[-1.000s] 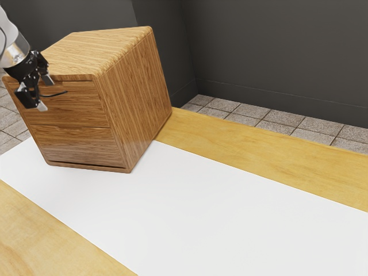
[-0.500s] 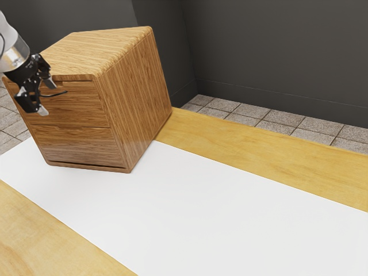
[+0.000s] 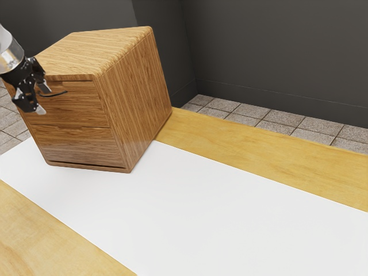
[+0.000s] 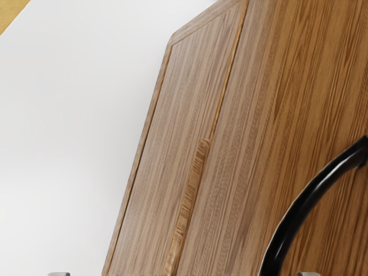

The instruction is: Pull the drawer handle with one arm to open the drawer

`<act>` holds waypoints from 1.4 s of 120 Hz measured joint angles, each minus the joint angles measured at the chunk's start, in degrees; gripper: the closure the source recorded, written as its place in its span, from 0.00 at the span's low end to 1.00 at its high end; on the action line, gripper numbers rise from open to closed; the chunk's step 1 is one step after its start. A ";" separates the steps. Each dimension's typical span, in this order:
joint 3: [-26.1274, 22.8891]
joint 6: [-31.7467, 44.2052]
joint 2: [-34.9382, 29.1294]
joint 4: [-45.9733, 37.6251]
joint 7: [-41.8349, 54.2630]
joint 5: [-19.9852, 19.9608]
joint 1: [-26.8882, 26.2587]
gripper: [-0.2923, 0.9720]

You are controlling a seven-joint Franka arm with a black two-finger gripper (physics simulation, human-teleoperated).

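A wooden cabinet (image 3: pixel 129 86) with two drawers stands at the back of the exterior view's left. The top drawer (image 3: pixel 77 103) carries a thin black handle (image 3: pixel 54 94), which appears in the wrist view as a black arc (image 4: pixel 299 213). The top drawer's front looks level with the lower drawer (image 3: pixel 77 144). My gripper (image 3: pixel 35 98) is at the handle's left end, open, with its fingers spread above and below the bar. In the wrist view two grey fingertips (image 4: pixel 57 273) stand far apart, and the handle passes close to the other one.
The cabinet rests on a white mat (image 3: pixel 190 213) over a wooden table (image 3: pixel 270 155). Dark walls and a tiled floor (image 3: pixel 276 121) lie behind. The mat stretches wide toward the exterior view's right.
My hand has shifted a little toward the exterior view's left along the drawer front. The cabinet, drawer front and handle look unchanged.
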 joint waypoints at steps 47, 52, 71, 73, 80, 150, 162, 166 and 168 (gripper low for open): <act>0.23 0.40 -0.12 -0.70 0.16 -1.20 -0.38 0.60; 0.26 0.42 -0.37 -0.95 0.16 -1.29 -0.30 0.62; 0.44 0.47 -2.99 -3.96 0.16 -1.32 -0.57 0.68; 0.56 0.48 -3.23 -4.29 0.16 -1.33 -0.67 0.69; 0.93 0.48 -4.09 -5.66 0.17 -1.46 -0.91 0.70; 2.92 -0.07 -12.27 -15.12 0.38 -3.11 -0.71 0.73; 2.88 -0.07 -13.51 -16.39 0.40 -3.10 -0.57 0.73; 2.86 -0.06 -14.12 -17.04 0.40 -3.09 -0.51 0.73; 2.85 -0.05 -14.39 -17.30 0.41 -3.08 -0.49 0.73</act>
